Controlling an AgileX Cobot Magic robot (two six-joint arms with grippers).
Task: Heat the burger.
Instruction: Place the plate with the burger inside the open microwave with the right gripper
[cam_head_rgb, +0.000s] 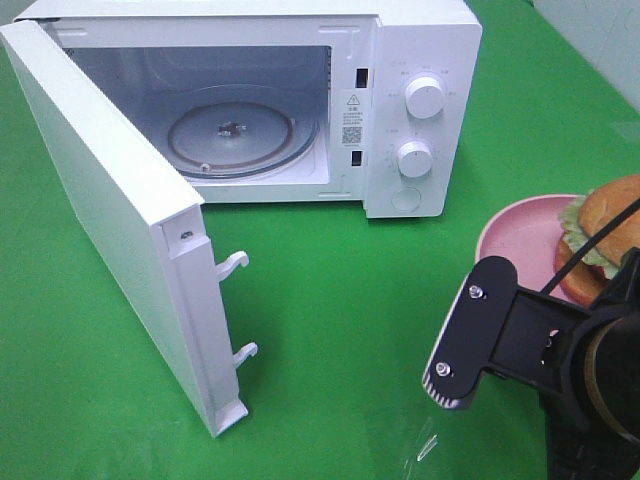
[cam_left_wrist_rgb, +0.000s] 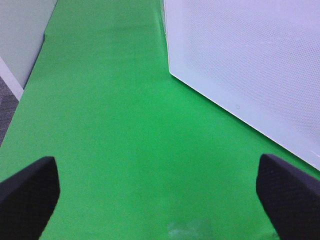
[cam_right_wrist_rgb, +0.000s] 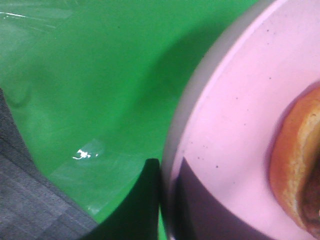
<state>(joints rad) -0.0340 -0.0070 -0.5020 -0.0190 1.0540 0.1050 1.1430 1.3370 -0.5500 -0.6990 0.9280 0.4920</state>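
The burger (cam_head_rgb: 605, 230) lies on a pink plate (cam_head_rgb: 515, 235) at the right edge of the green table. It has a golden-brown bun, green lettuce and a dark patty. In the right wrist view my right gripper (cam_right_wrist_rgb: 167, 205) is shut on the pink plate (cam_right_wrist_rgb: 240, 115) at its rim, one finger under it and one on top. The burger (cam_right_wrist_rgb: 297, 170) sits just past the fingers. My right arm (cam_head_rgb: 530, 345) hides the grip from above. My left gripper (cam_left_wrist_rgb: 157, 200) is open over bare green cloth, beside the microwave door (cam_left_wrist_rgb: 250, 65).
A white microwave (cam_head_rgb: 420, 100) stands at the back with its door (cam_head_rgb: 100, 200) swung wide open toward the front left. Its glass turntable (cam_head_rgb: 235, 135) holds nothing. Green cloth lies between the microwave and the plate.
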